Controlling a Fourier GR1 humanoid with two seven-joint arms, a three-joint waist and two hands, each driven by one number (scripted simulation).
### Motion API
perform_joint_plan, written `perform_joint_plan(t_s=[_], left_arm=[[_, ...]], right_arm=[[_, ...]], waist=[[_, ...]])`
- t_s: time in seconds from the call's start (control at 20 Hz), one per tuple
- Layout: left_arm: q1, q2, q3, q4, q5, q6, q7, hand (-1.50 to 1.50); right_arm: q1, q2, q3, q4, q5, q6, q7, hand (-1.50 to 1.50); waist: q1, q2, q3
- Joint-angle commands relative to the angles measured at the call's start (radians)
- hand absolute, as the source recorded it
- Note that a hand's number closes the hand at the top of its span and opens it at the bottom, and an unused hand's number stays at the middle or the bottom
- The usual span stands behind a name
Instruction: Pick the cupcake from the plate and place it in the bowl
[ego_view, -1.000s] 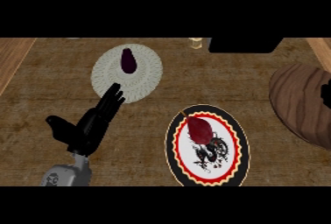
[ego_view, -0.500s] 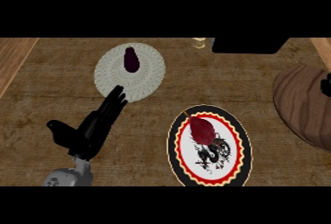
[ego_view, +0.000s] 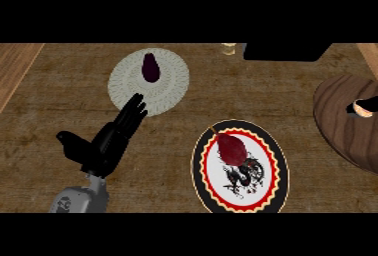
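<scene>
One robot hand (ego_view: 103, 145) shows in full in the head view — the left one, coming up from the lower left edge on its grey forearm (ego_view: 77, 200). Its fingers are straight and held together, pointing up and to the right, with the thumb spread out to the left; it holds nothing. The fingertips (ego_view: 136, 100) reach the lower rim of the pale plate (ego_view: 173, 85), though whether they touch it or hang above it cannot be told.

On that pale plate, toward its upper middle, lies a dark purple item (ego_view: 150, 69), apart from the hand. It looks more like a small aubergine than a cupcake.

Lower and to the right sits a second plate (ego_view: 203, 165) with a black rim, a red zigzag ring and a white centre bearing a dark drawing. A dark red item (ego_view: 232, 149) with a thin stalk rests on its upper half — its kind cannot be told.

At the right edge a brown wooden bowl (ego_view: 336, 125) is cut off by the frame, well apart from both plates. Something pale (ego_view: 363, 107) shows inside it near the edge of the view.

All of these rest on a brown woven-looking table (ego_view: 59, 115). A black object (ego_view: 286, 51) and a small pale thing (ego_view: 229, 48) beside it stand at the table's far edge. The right hand is only partly seen, at the right edge.
</scene>
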Motion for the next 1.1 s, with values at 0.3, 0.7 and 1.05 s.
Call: perform_joint_plan(t_s=[0.3,0.7,1.05], left_arm=[[0.070,-0.001,0.002,0.007,-0.011,0.004,-0.031,0.00],[0.053,0.012,0.046,-0.026,0.010,0.029,0.018,0.00],[0.078,0.047,0.093,-0.020,0.027,0.013,-0.006,0.00]], right_arm=[[-0.053,0.079,-0.303,-0.060,-0.411,-0.129,-0.337,-1.50],[0.197,0.184,-0.381,-0.421,-0.681,0.131,-0.487,-1.50],[0.507,0.349,-0.422,-0.827,-0.849,0.313,-0.535,-1.50]], waist=[[-0.035,-0.017,0.000],[-0.096,-0.037,-0.004],[-0.134,-0.043,-0.006]])
